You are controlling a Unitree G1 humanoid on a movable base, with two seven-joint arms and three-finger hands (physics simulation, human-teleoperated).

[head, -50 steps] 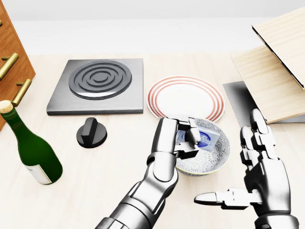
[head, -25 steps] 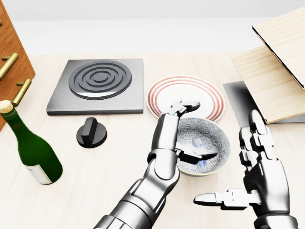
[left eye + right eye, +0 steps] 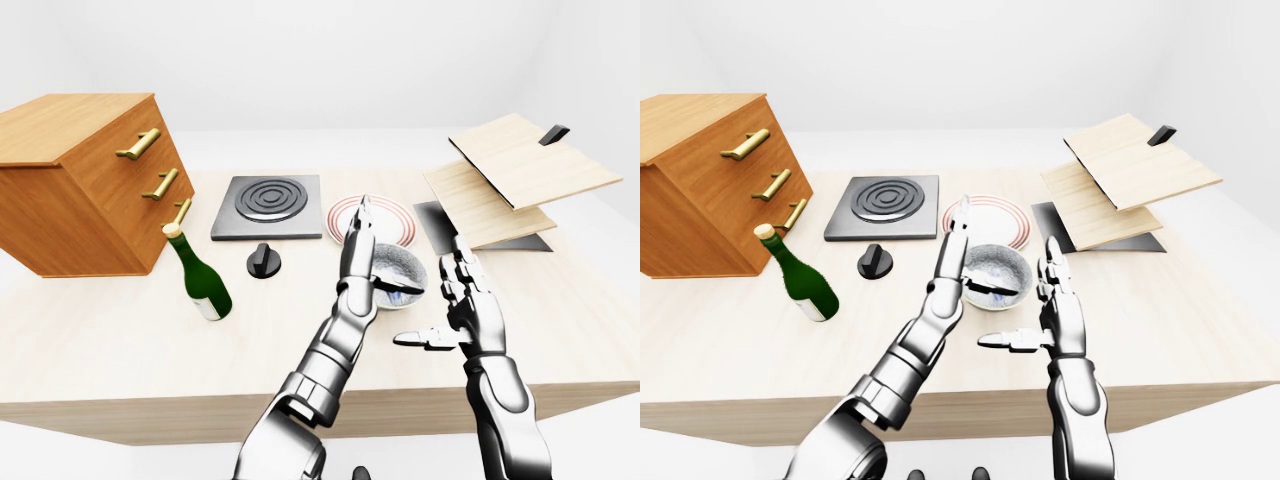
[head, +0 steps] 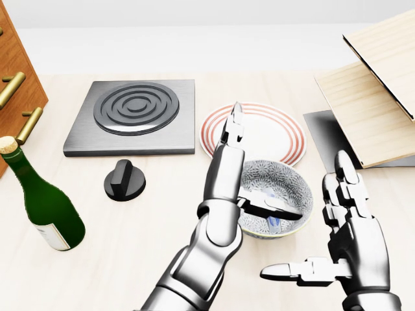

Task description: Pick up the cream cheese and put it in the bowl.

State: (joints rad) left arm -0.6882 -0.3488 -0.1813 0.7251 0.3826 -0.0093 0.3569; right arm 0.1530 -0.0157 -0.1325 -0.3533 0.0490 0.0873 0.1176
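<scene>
The fingers (image 4: 235, 126) of the left hand (image 4: 228, 170) now point straight up and are close together, holding nothing; one second ago they were curled around the cream cheese above the bowl, and half a second ago they had just let go. One finger sticks out sideways across the bowl (image 4: 285, 184). The cream cheese (image 4: 273, 222) now lies down inside the bowl, and only a small blue and white bit of it shows under that finger (the rest is hidden). The right hand (image 4: 353, 236) is in the same spot near the bottom right of the head view, with its fingers (image 4: 290, 270) open and apart, touching nothing. The bowl sits on the bench (image 4: 162, 220) just below the striped plate (image 4: 272, 133). To the left of the plate is the grey stove plate (image 4: 133, 116), with the black knob (image 4: 124, 181) just under it. The green bottle (image 4: 42, 204) stands upright at the left, near the wooden drawers (image 3: 85, 180). At the right are the tilted wooden boards (image 4: 379, 97). None of these things have moved.
</scene>
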